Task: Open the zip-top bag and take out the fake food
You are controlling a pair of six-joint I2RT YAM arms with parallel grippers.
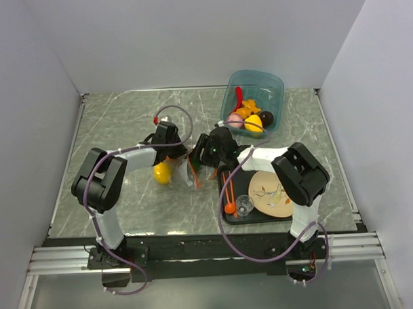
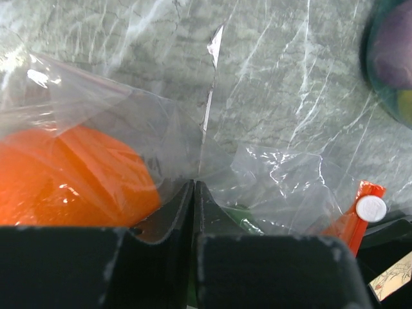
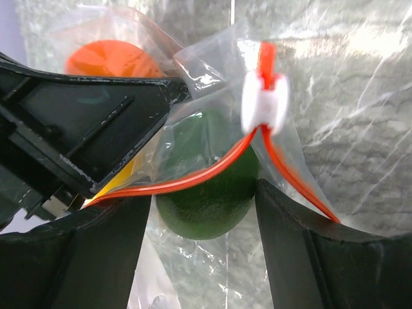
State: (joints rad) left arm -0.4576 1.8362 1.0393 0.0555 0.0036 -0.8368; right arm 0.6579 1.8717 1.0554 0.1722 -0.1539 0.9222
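Nearest the arm bases, a black rectangular tray (image 1: 225, 215) carries a round beige plate (image 1: 270, 193), a thin orange spoon (image 1: 228, 194) and a small clear cup (image 1: 244, 206). Just beyond, a yellow plastic lemon (image 1: 162, 173) lies inside the zip-top bag on the grey marbled table (image 1: 110, 124). The small clear floppy zip-top bag (image 2: 277, 180), edged by an orange-red zip strip (image 3: 212, 174), sits between the grippers. The left gripper (image 2: 194, 193) has its jaws pressed together on the bag's film, next to an orange fake fruit (image 2: 64, 174) inside. The right gripper (image 3: 203, 196) has its jaws apart, either side of a green fake fruit (image 3: 193, 212) in the bag. Farthest, a translucent blue tub (image 1: 275, 81) holds more fake food (image 1: 249, 116).
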